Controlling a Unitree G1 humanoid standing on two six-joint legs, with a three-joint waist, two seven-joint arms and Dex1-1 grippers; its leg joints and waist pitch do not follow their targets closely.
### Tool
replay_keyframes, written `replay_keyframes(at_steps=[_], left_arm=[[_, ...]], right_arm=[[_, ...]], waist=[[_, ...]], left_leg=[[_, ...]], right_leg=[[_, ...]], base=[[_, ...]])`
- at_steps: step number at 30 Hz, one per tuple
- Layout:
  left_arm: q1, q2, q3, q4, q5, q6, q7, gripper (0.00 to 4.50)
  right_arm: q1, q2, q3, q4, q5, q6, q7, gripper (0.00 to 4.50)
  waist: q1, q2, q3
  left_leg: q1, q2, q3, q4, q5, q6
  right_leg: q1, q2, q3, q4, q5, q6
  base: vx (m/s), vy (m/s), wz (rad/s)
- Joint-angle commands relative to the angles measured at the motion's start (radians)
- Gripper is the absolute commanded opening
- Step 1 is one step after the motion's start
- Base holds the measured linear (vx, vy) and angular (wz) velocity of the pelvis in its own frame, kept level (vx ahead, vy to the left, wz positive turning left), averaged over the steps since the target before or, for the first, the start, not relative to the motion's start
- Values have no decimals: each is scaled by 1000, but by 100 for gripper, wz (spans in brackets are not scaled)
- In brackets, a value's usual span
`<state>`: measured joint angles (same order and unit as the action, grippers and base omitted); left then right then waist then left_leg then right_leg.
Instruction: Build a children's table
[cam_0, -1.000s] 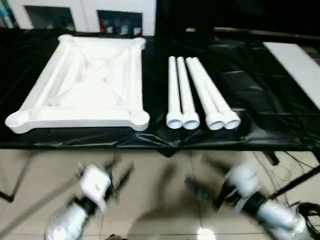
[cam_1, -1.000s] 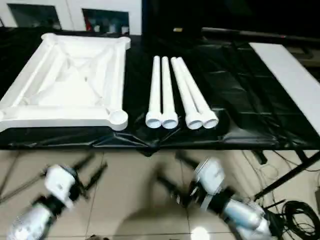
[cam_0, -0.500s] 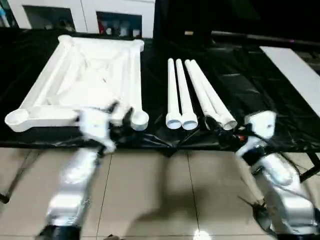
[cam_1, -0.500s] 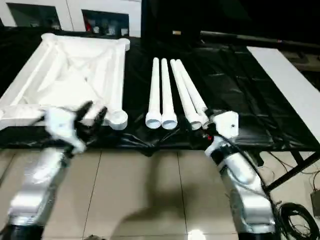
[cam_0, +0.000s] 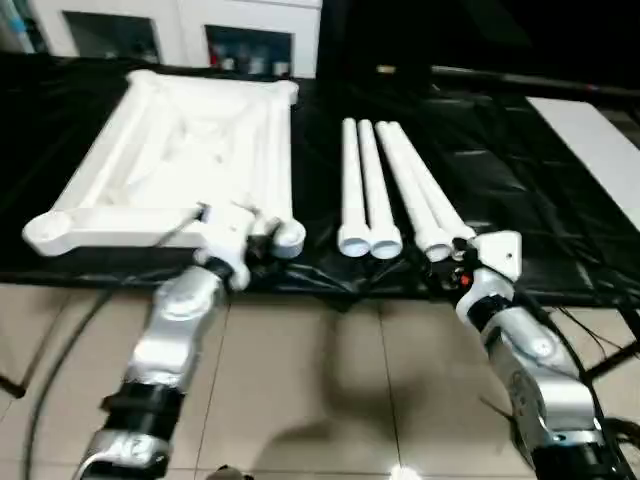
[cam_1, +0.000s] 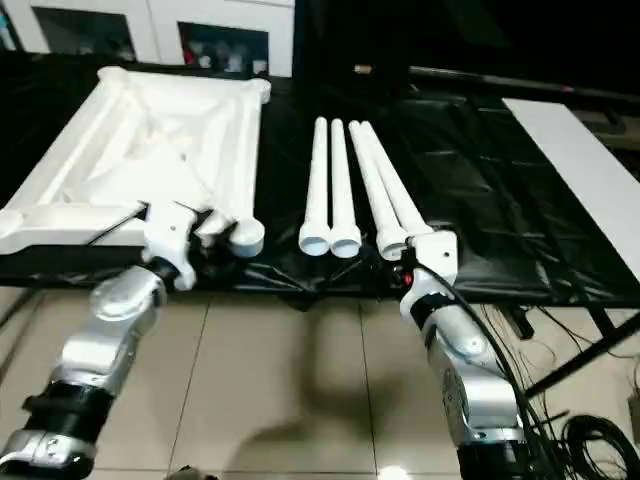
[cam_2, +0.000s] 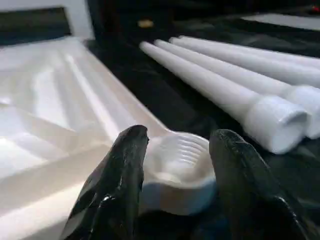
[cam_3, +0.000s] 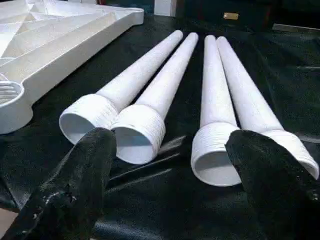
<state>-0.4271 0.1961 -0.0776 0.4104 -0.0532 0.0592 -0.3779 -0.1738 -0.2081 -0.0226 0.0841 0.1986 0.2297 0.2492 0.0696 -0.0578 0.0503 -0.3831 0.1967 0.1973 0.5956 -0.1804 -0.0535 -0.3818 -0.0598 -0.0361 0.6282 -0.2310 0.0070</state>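
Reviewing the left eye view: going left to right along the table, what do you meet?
Table top lying underside up, with the left gripper at its near right corner socket → four legs side by side → right gripper → flat white board.

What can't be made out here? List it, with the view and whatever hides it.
- Left tool: in the head views its white wrist housing covers the fingers.
- Right tool: likewise covered by its wrist in the head views.
- White plastic square table top: cut off by the left wrist view's edge.
- Flat white rectangular board: runs off the head views' right edge.
- Four long white tapered tube legs: insides shadowed.
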Motion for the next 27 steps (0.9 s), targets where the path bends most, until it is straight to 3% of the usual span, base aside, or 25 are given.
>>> replay_keyframes(at_steps=[1, 3, 4, 6, 9, 11, 12, 14, 18, 20, 21, 22, 23, 25, 27], left_arm=[[-42, -20, -27, 17, 22, 0, -8, 231], [-64, -31, -35, 22, 27, 43, 3, 231], [-66, -46, -39, -8, 17, 93, 14, 231], [-15, -71, -42, -125, 19, 154, 76, 231], [105, -74, -39, -297, 7, 210, 111, 231], [192, -76, -16, -390, -15, 228, 122, 231], [235, -82, 2, -431, -29, 225, 133, 231], [282, -87, 30, -461, -30, 189, 146, 231], [295, -81, 88, -436, -7, 162, 187, 231], [304, -80, 116, -451, 3, 178, 226, 231], [310, -80, 120, -467, -1, 193, 230, 231], [325, -83, 120, -497, -8, 221, 236, 231], [340, -87, 115, -528, -11, 252, 243, 231], [348, -88, 111, -543, -12, 266, 245, 231], [361, -92, 104, -561, -29, 267, 229, 231]], right_arm=[[-16, -10, -5, 6, -7, 13, 1, 388], [-18, -2, -10, 4, 5, 23, 5, 388], [-20, 6, -13, 0, 9, 33, -1, 388], [-21, 23, -22, -9, 0, 25, -38, 388], [-10, 50, -41, -14, -2, 5, -83, 388], [9, 63, -51, -27, 15, 2, -85, 388], [22, 67, -53, -34, 22, -4, -80, 388], [40, 70, -51, -48, 29, -6, -70, 388], [50, 69, -42, -60, 26, -3, -58, 388], [46, 69, -43, -57, 25, -4, -56, 388], [44, 67, -42, -57, 23, -7, -54, 388], [46, 65, -43, -60, 28, -12, -46, 388], [51, 59, -46, -66, 42, -18, -25, 388], [55, 55, -49, -70, 51, -24, -10, 388], [61, 53, -63, -79, 80, -6, 8, 388]], waist=[[3, 0, -61], [6, 0, -62], [9, 17, -64], [8, 11, -63], [4, 19, -63], [0, 18, -60], [-1, 22, -57], [-7, 19, -53], [-7, 25, -48], [-8, 36, -49], [-11, 32, -49], [-7, 46, -51], [-11, 38, -51], [-9, 40, -52], [-8, 33, -54]], left_leg=[[27, 36, -17, -63, -97, 17], [26, 38, -19, -63, -87, 21], [27, 38, -20, -62, -83, 19], [23, 40, -21, -62, -85, 21], [22, 42, -20, -61, -95, 24], [21, 38, -17, -61, -118, 25], [21, 41, -20, -65, -152, 15], [21, 40, -20, -70, -196, -2], [24, 40, -25, -77, -257, -26], [26, 39, -28, -80, -277, -41], [25, 39, -27, -79, -279, -42], [24, 38, -30, -80, -273, -46], [21, 41, -29, -79, -267, -43], [19, 38, -27, -75, -250, -32], [19, 37, -24, -72, -224, -18]], right_leg=[[37, -71, 46, -63, 62, -179], [38, -73, 45, -60, 81, -185], [38, -74, 45, -55, 99, -192], [43, -75, 44, -56, 123, -204], [42, -72, 42, -55, 135, -218], [39, -68, 43, -61, 89, -209], [39, -69, 43, -69, 34, -197], [34, -62, 42, -77, -36, -170], [26, -62, 42, -88, -141, -128], [22, -63, 42, -89, -160, -115], [23, -62, 42, -90, -158, -113], [23, -63, 42, -87, -142, -116], [25, -62, 41, -85, -106, -123], [26, -62, 42, -83, -74, -130], [27, -61, 43, -82, -60, -135]], base=[[0, 0, 0], [0, 0, 0], [0, 0, 0], [0, 0, 0], [0, 0, 0], [0, 0, 0], [0, 0, 0], [0, 0, 0], [0, 0, 0], [0, 0, 0], [0, 0, 0], [0, 0, 0], [0, 0, 0], [0, 0, 0], [0, 0, 0]])
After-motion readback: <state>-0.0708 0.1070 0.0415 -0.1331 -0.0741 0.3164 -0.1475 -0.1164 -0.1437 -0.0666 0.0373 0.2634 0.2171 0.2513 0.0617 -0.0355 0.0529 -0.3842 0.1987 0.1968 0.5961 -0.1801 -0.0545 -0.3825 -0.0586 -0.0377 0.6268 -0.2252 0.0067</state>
